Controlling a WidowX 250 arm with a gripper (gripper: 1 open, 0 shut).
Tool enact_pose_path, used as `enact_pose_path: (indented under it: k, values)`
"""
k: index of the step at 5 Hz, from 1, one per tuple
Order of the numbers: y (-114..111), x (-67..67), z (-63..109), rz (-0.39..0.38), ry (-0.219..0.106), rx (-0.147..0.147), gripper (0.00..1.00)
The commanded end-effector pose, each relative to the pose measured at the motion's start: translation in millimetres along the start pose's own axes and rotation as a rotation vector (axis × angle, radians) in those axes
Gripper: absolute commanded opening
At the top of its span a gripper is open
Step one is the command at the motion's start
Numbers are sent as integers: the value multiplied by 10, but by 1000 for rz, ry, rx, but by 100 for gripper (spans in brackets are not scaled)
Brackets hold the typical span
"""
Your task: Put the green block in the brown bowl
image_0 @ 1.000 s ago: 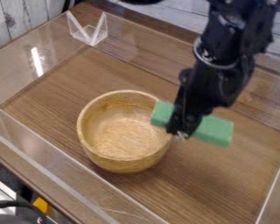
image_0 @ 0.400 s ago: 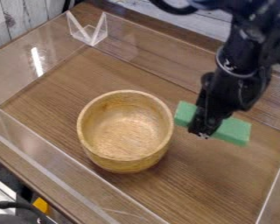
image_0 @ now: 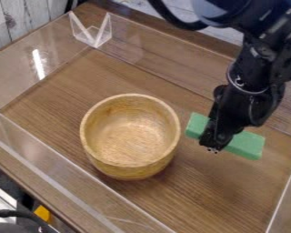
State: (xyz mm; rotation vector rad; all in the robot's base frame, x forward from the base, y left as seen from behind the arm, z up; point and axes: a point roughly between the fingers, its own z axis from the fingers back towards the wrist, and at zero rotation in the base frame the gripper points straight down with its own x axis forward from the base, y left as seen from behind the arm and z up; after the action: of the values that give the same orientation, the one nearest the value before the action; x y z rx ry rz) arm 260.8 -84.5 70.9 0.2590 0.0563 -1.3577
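Camera view, claw (image_0: 214,144) clamped on green block (image_0: 245,143), beside brown bowl (image_0: 131,136)

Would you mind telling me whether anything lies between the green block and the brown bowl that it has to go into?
Nothing visible stands between them. The green block is held above the wooden table just right of the brown bowl, with only a narrow strip of bare table between. The gripper holds the block just left of its middle, on the bowl's side. The bowl looks empty.

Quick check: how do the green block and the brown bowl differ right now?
The green block is flat, rectangular and plain green; the brown bowl is round, thick-walled, grained wood and far larger. The gripper holds the block; the bowl sits free and empty. Only the bowl rests on the wooden table.
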Motion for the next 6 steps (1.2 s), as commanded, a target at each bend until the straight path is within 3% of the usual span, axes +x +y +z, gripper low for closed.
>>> enact_pose_path:
  k: [1, 3, 5, 6]
  values:
    - [-47, -144, 127, 17, -16, 25, 0]
    - [-192, -599, 213, 96, -16, 23, 0]
    - [-285, -1175, 85, 155, -4, 18, 0]
    - [-404, -1102, 49, 111, -11, 18, 0]
